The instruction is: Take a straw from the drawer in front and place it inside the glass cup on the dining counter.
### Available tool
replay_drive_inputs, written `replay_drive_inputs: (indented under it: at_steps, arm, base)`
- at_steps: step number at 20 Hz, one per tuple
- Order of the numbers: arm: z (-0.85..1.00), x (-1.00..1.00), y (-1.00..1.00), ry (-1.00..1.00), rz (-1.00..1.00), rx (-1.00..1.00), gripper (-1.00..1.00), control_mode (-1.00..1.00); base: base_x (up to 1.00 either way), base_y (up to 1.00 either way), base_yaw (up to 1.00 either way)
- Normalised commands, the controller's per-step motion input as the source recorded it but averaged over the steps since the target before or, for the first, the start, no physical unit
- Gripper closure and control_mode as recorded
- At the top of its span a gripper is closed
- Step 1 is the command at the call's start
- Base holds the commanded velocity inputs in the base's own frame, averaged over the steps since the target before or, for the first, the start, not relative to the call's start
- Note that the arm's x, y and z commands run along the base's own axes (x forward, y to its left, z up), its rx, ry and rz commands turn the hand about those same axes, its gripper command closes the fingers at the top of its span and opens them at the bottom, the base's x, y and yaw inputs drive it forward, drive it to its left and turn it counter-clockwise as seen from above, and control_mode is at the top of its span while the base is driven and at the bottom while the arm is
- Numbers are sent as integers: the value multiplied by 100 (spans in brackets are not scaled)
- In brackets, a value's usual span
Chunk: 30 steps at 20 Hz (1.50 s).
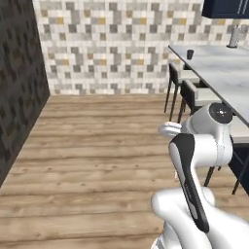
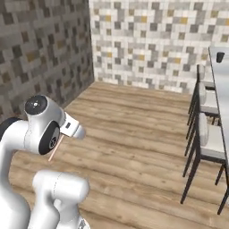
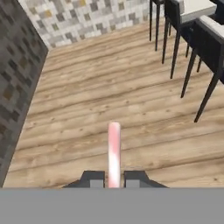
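On the left runs a dark stone-tiled wall point(image 3: 17, 78), and bare wooden floor point(image 3: 87, 100) spreads from it under the arm; the base seems to be crossing this open floor toward the dining side, which would explain why nothing lies within reach. In the middle of the hand view the pincer point(image 3: 113, 178) is clenched on one straw point(image 3: 114, 151), which here looks pale pink rather than dark; it juts forward from between the two finger tips, held by its end so the free length can go down into a cup. A sliver of it also shows beside the arm in the right base view. Further right stand the stools point(image 2: 206, 134), three counted in the right base view, tucked against the worktop point(image 1: 219, 65) for seating. One glass cup point(image 1: 190, 54) sits near the worktop's far left corner, well apart from the pincer. One tall grey cylinder point(image 1: 234, 37) stands near the far edge.
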Motion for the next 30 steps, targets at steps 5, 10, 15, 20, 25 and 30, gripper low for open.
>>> replay_drive_inputs:
  at_steps: [5,10,15,20,25,30]
  arm:
    - [0,0,0,0,0,0,100,100]
    - [0,0,0,0,0,0,100,100]
    - [0,0,0,0,0,0,100,100]
    - [0,0,0,0,0,0,100,100]
    - [0,0,0,0,0,0,100,100]
    - [0,0,0,0,0,0,100,100]
  base:
    - [100,78,-33]
    - [100,76,-35]
    - [100,71,-39]
    - [100,66,-43]
    - [100,65,-50]
    - [98,65,-58]
